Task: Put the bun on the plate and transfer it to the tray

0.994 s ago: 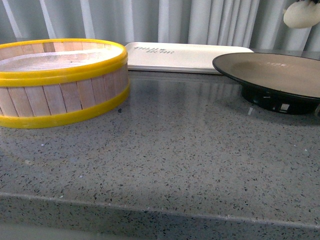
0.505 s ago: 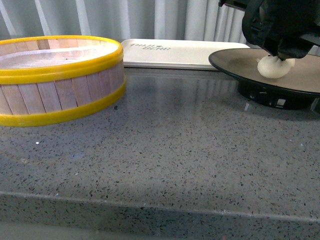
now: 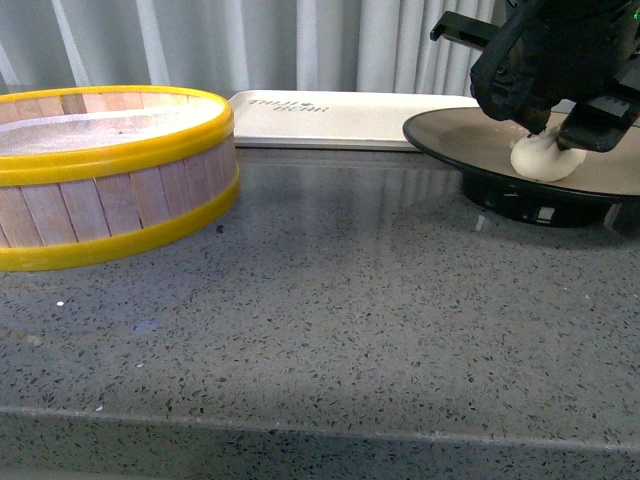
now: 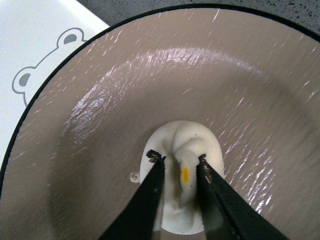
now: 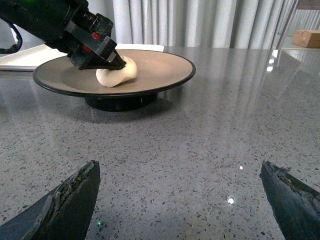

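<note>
Bun (image 4: 185, 145), pleated, on glossy plate (image 4: 150, 85)

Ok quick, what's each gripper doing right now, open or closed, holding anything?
Left gripper: closed on the bun, which sits on the plate.
Right gripper: open, holding nothing.

Colours and patterns across the grey, speckled countertop (image 3: 350, 300).
Bun (image 3: 545, 160): cream-white, one yellow spot. Plate (image 3: 450, 130): glossy tan inside, glossy black rim and foot. Tray (image 3: 340, 115), twelve o'clock: off-white, dark lettering, grey bear outline. Steamer basket (image 3: 110, 200), ten o'clock: pale wood slats, yellow bands. Left gripper (image 4: 178, 158): black.
</note>
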`<state>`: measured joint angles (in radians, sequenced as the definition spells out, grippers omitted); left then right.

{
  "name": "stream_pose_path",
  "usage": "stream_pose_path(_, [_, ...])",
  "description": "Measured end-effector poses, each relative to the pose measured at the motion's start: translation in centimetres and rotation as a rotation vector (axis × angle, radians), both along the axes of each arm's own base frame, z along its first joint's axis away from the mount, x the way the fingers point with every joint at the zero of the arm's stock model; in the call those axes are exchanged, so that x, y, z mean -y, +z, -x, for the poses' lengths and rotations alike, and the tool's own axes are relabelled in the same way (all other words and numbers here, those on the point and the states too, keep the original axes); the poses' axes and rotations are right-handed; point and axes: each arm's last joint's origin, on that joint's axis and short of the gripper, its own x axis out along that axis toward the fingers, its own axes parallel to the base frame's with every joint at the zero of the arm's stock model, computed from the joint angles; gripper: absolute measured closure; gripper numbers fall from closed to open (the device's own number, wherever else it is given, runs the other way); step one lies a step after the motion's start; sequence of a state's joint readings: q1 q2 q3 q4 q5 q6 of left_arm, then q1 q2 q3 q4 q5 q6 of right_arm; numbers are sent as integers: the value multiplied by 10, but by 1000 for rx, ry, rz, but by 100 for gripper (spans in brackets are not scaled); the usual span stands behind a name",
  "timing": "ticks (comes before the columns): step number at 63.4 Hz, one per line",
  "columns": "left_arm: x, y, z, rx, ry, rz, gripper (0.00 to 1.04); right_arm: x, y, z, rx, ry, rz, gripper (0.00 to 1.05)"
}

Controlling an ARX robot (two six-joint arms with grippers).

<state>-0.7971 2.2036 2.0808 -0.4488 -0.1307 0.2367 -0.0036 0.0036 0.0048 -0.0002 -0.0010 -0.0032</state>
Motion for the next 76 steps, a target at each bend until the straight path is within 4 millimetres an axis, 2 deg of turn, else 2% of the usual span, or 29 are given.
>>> stream_pose_path(13, [1,0,2,-6,-9,-10,32,0,0,0,0,0,0,8])
stream_pose_path(25, [1,5,2,-2,-10,-5,6,0,0,0,0,0,0,8])
stream_pose_path(46, [1,11,4,-8,-23,18,7,0,0,0,0,0,0,8])
stream_pose_path(52, [-1,19,6,7,-20,48,7,0,0,0,0,0,0,8])
stream_pose_path(55, [-5,31,9,38,-12,81,7,0,0,0,0,0,0,8])
stream_pose_path(61, [-30,69,18,137,20,167,7,0,0,0,0,0,0,8])
stream_pose_path(63, [-36,76,19,154,27,184,7,0,0,0,0,0,0,8])
stream_pose_path(67, [-63,99,24,212,63,236,7,0,0,0,0,0,0,8])
stream_pose_path(69, [-72,104,25,225,76,247,7,0,0,0,0,0,0,8])
stream_pose_path(76, [-125,129,34,304,141,307,7,0,0,0,0,0,0,8])
